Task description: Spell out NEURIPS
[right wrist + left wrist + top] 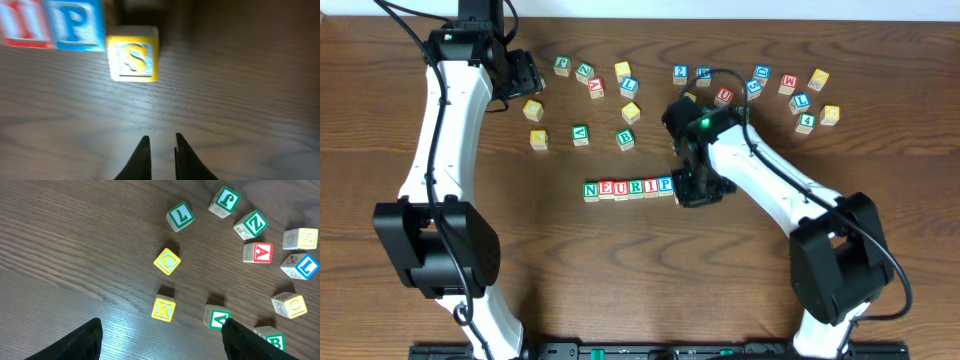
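We see the yellow S block (132, 54) resting on the counter (240, 100) just beside the blue P block (75, 25), a little out of line with it, at the end of the row of letters (628, 188) reading N, E, U, R, I, P. Our right hand (162, 137) hangs close to the S block, apart from it, fingers drawn nearly together with nothing between them. Our left hand (161, 324) is spread wide and empty over the loose blocks (167, 262) well away from the row.
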Robot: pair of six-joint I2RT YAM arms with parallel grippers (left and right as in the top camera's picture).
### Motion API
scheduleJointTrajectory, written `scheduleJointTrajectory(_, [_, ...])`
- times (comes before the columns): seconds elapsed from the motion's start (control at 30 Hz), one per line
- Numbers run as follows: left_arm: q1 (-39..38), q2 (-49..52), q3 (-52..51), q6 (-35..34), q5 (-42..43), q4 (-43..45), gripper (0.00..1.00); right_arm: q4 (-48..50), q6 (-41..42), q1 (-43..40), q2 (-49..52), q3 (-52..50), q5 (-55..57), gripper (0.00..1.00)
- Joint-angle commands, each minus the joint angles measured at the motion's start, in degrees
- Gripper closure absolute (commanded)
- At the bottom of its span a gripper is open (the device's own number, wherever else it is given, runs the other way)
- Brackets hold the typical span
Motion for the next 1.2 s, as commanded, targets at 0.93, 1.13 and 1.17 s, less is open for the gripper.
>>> scheduleJointTrajectory(0.93, [-0.17,-0.17,-0.9,-0.35,-0.35,0.39,0.24,11.93,-6.05,-0.17,5.77,-3.54,-4.2,0.88])
scheduleJointTrajectory(1.13, [-0.17,-0.17,-0.9,-0.35,-0.35,0.81,0.24,13.03,-7.39,-0.17,5.77,-3.52,-4.2,0.87])
scheduleJointTrajectory(1.17, [-0.17,-0.17,-0.9,-0.35,-0.35,0.79,0.25,13.25,-7.43,-0.17,5.77,-3.52,-4.2,0.87])
